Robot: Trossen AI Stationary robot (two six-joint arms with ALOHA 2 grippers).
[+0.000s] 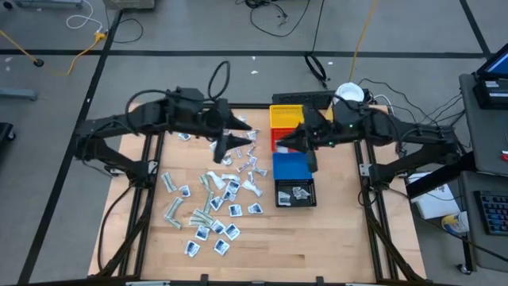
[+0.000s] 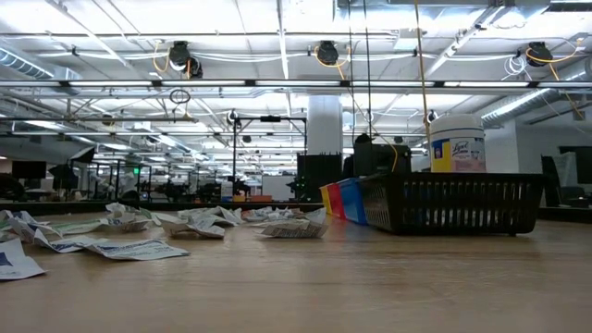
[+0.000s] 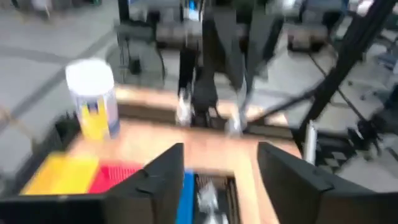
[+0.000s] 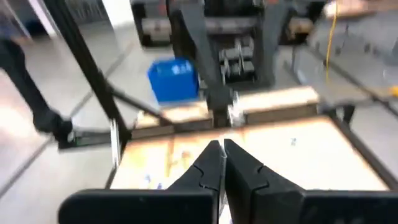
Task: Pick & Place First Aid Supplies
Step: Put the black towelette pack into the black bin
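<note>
Packets (image 1: 208, 208) litter the table beside four bins; left pincer (image 1: 223, 145) open, right pincer (image 1: 283, 143) closed.

Both wrist views are blurry, so the stuff lying in the black bin (image 3: 214, 196) is only a pale smear between the left gripper's (image 3: 221, 180) fingers. In the low view, the white jar (image 2: 456, 143) stands behind the black bin, which hides its bottom, and neither gripper shows there at all. From above, the packets (image 1: 210, 202) left of the black bin are too small to read, and the right arm covers part of the red bin (image 1: 279, 140).
</note>
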